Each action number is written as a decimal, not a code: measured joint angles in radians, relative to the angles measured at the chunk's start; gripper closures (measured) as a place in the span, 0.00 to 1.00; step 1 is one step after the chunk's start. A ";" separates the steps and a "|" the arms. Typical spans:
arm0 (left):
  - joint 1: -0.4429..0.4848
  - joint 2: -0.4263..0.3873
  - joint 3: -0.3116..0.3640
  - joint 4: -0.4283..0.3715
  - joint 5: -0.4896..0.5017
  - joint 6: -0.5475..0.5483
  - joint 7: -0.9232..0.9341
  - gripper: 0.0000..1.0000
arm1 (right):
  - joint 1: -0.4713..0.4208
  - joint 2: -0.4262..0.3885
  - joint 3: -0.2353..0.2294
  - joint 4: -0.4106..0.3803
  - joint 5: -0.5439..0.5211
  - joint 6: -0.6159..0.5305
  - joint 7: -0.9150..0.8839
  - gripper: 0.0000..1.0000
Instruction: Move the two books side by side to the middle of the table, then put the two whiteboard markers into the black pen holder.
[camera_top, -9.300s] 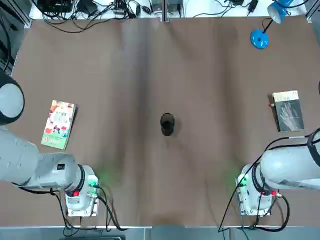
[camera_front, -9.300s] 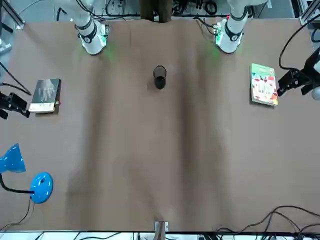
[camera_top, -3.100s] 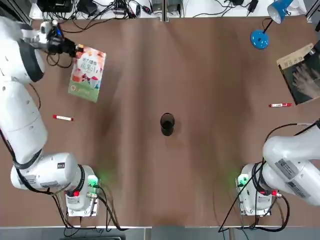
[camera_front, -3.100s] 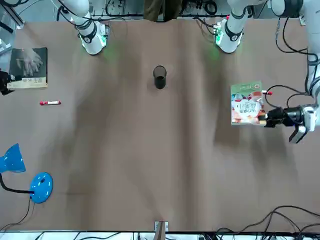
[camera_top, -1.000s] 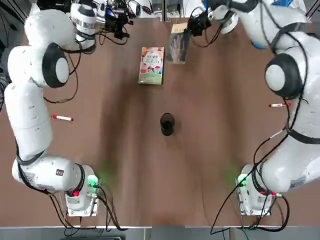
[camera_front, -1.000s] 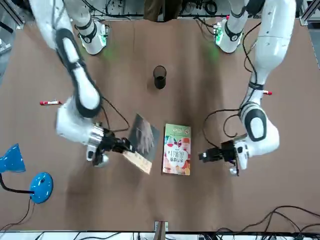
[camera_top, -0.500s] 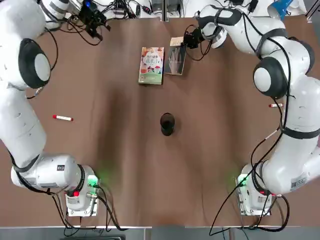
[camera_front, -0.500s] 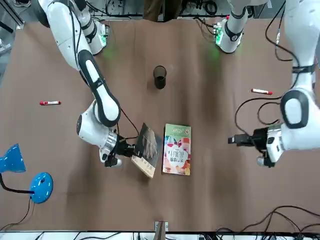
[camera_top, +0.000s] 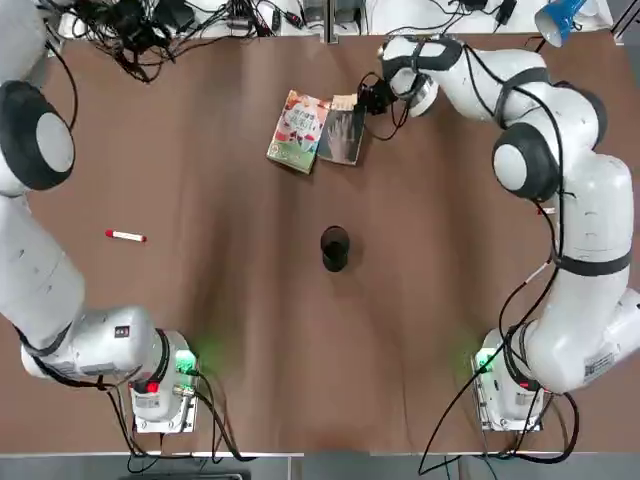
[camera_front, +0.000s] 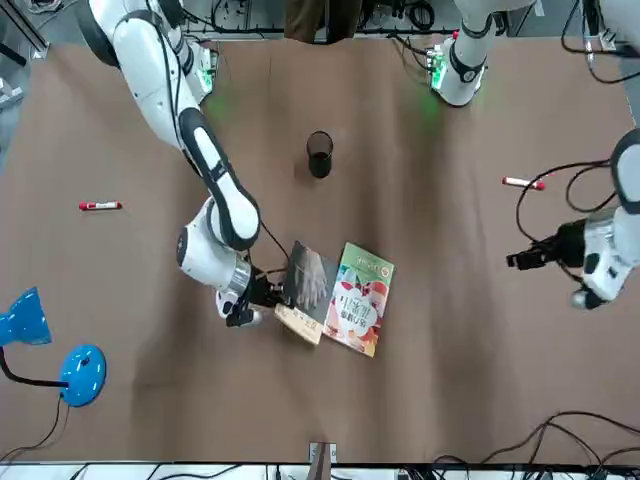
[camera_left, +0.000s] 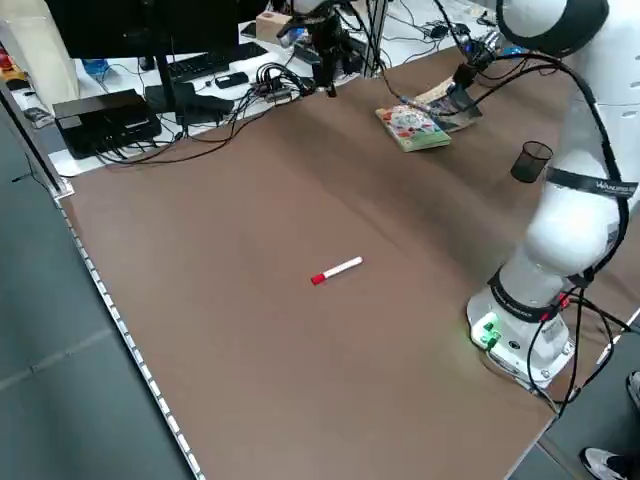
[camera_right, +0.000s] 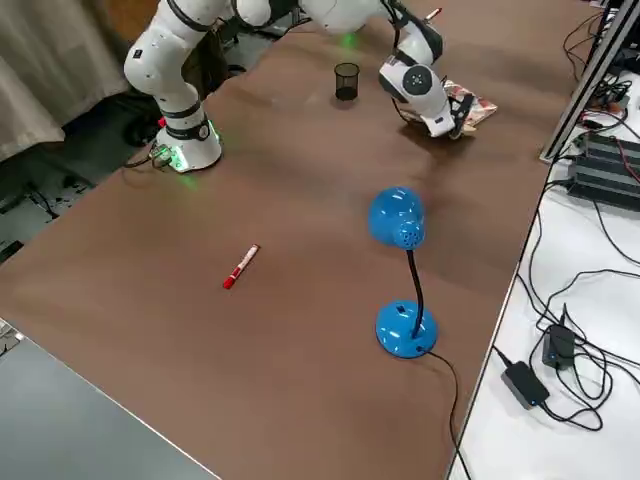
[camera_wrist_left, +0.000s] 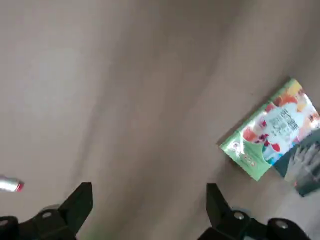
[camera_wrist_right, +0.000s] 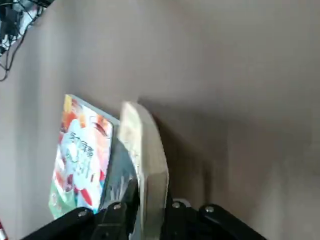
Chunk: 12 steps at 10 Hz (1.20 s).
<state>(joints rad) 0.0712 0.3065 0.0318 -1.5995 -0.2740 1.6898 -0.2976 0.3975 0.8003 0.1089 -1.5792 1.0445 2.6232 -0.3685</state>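
Observation:
The floral book (camera_top: 298, 131) lies flat and askew on the far middle of the table (camera_top: 200, 330). The dark grey book (camera_top: 343, 133) rests against it, its outer edge lifted. My right gripper (camera_front: 262, 296) is shut on that lifted edge; the cream page edge (camera_wrist_right: 150, 175) shows between its fingers. My left gripper (camera_front: 515, 261) hovers open and empty over the far left of the table, with wide-spread fingers (camera_wrist_left: 80, 200). The black pen holder (camera_top: 334, 247) stands mid-table. One marker (camera_top: 126, 236) lies at the left, the other marker (camera_front: 100, 205) at the right.
A blue desk lamp (camera_front: 80, 372) stands at the far right corner. Cables and boxes (camera_left: 120, 110) line the far edge beyond the table. The arm bases (camera_top: 160, 385) sit at the near edge.
My right gripper has pushed the grey book against the floral book, which has swung askew. The left gripper has drawn farther away to the left.

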 joint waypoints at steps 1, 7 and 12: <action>0.004 -0.032 0.000 -0.054 0.032 0.006 -0.070 0.00 | 0.003 0.009 0.000 0.001 0.000 0.004 0.000 0.72; 0.162 -0.337 0.004 -0.655 0.109 0.364 -0.305 0.00 | -0.020 -0.007 -0.105 0.034 -0.002 -0.018 -0.094 0.00; 0.148 -0.306 0.212 -0.858 0.142 0.692 -0.367 0.01 | -0.047 -0.166 -0.397 0.027 -0.354 -0.481 -0.145 0.00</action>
<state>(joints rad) 0.2187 0.0002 0.2442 -2.4579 -0.1316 2.3815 -0.6650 0.3501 0.6347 -0.2882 -1.5520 0.6905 2.1418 -0.5131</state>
